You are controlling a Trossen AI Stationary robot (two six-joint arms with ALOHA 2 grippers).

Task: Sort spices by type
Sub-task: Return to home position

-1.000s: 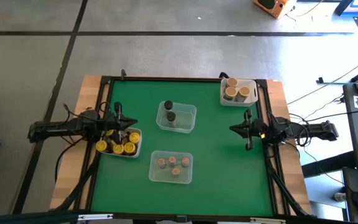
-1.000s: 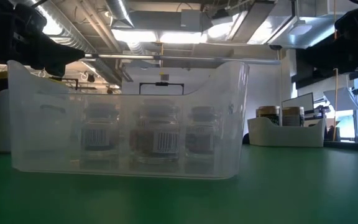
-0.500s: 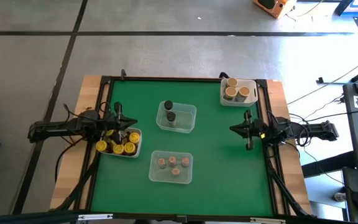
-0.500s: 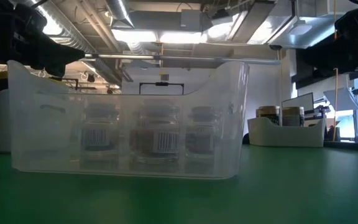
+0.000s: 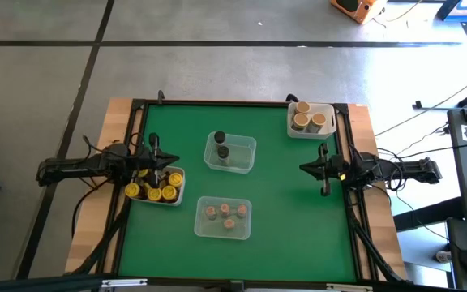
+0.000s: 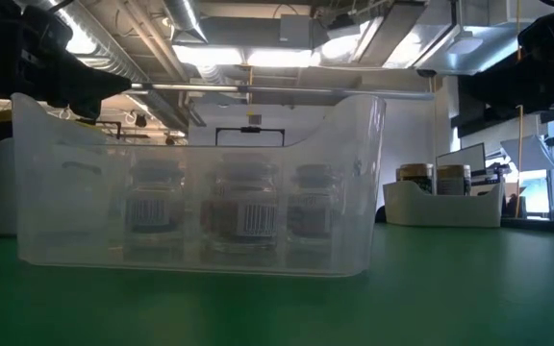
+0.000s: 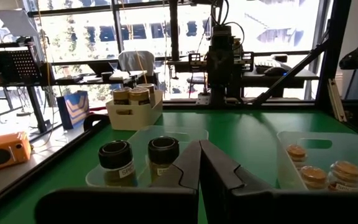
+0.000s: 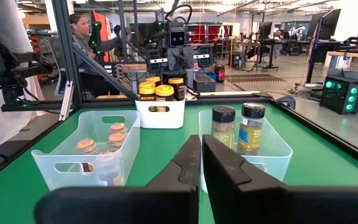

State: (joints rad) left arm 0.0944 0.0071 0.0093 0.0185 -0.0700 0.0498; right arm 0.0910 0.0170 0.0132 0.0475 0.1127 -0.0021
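In the low view the frosted wall of the clear tub (image 6: 195,192) blurred the 4 jars (image 6: 243,216) inside, so their lid colours could not be told. From above, the left arm (image 5: 96,168) covered part of the white tray (image 5: 182,180) holding yellow-lidded jars (image 5: 154,193). The left wrist picture's edge cut off a second tub (image 7: 303,155).

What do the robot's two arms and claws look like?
The left arm and right arm are slim, jointed and black, with dark cables looping alongside. The left claw and the right claw each have two black fingers tapering to a point.
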